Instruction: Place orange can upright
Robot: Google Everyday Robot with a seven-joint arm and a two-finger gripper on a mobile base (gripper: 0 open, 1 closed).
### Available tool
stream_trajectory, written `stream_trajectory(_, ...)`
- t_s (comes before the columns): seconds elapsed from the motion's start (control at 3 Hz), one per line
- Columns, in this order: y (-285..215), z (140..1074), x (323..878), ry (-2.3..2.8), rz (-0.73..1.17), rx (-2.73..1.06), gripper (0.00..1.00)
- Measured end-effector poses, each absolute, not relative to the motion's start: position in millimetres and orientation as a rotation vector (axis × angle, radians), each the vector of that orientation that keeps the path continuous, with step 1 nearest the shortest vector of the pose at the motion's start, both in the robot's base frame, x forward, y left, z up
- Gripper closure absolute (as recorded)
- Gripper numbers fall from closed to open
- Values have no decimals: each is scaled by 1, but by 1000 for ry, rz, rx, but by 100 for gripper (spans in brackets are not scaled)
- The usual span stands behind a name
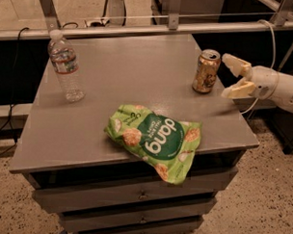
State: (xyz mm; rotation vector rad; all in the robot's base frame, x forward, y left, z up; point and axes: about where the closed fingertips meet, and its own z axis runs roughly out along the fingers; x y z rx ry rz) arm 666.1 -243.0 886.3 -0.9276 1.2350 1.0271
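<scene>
The orange can, a shiny gold-orange metal cylinder with a silver top, stands upright at the far right of the flat grey tabletop. The pale end effector hangs just right of it, fingers spread, not touching. The sensible move is to back straight off rightward, as a light can tips easily. A crinkly green Dang snack bag overhangs the near edge. A clear plastic water bottle stands far left.

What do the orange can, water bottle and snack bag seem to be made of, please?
Orange can: likely metal, glossy gold-orange sheen, silver top. Water bottle: clear, see-through plastic. Snack bag: probably plastic film, crinkled, green. The gripper sits right of the can, jaws open.
</scene>
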Motion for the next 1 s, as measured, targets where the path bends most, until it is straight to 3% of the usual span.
stream_trajectory(0.67, -315, 927, 645, 1289, 861, -908, 0)
stream_trajectory(1.0, -326, 940, 644, 1285, 826, -900, 0)
